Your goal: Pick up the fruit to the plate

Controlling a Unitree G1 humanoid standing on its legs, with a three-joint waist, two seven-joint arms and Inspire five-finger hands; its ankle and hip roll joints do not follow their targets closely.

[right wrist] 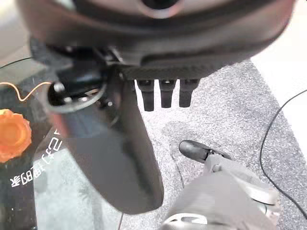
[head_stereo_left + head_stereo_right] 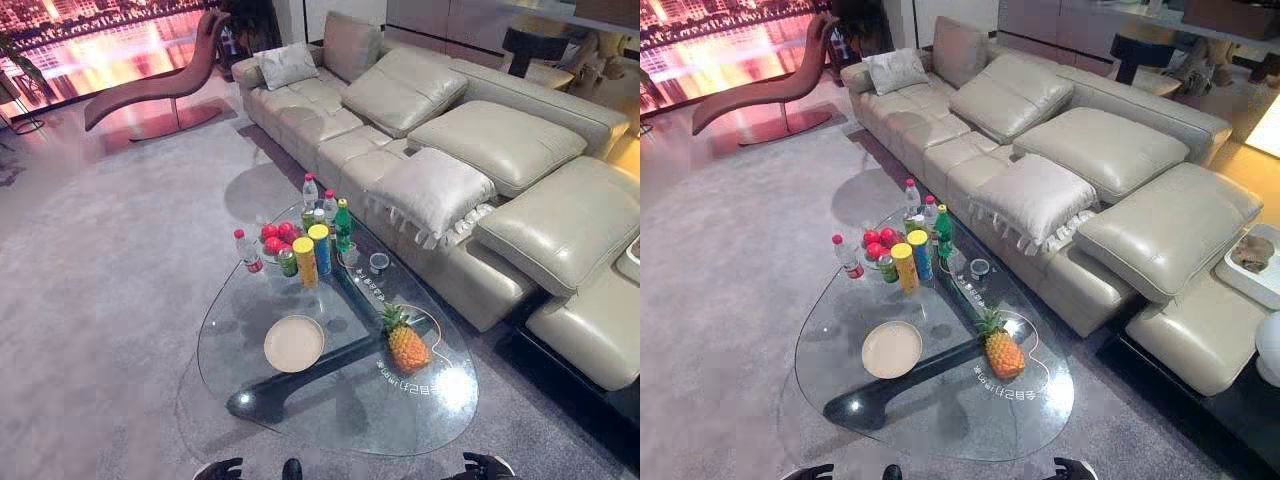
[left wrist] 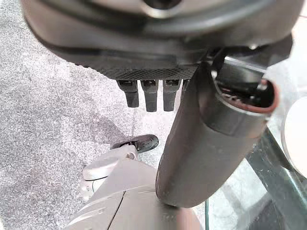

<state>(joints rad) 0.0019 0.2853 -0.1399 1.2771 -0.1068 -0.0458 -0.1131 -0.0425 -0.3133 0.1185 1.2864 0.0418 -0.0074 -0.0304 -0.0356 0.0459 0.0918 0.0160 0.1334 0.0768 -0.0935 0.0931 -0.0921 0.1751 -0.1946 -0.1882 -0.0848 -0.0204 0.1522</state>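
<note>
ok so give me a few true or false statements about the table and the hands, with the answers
1. The plate is empty. True.
2. The pineapple lies on the plate. False: it rests on the glass table, to the plate's right and apart from it.
3. The left hand holds a bottle. False: it is open and holds nothing.
4. Red fruit sits beside the bottles at the table's far end. True.

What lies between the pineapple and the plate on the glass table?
Nothing stands between the pineapple and the plate. In the left eye view the stretch is bare glass table, with its dark base showing through.
</note>
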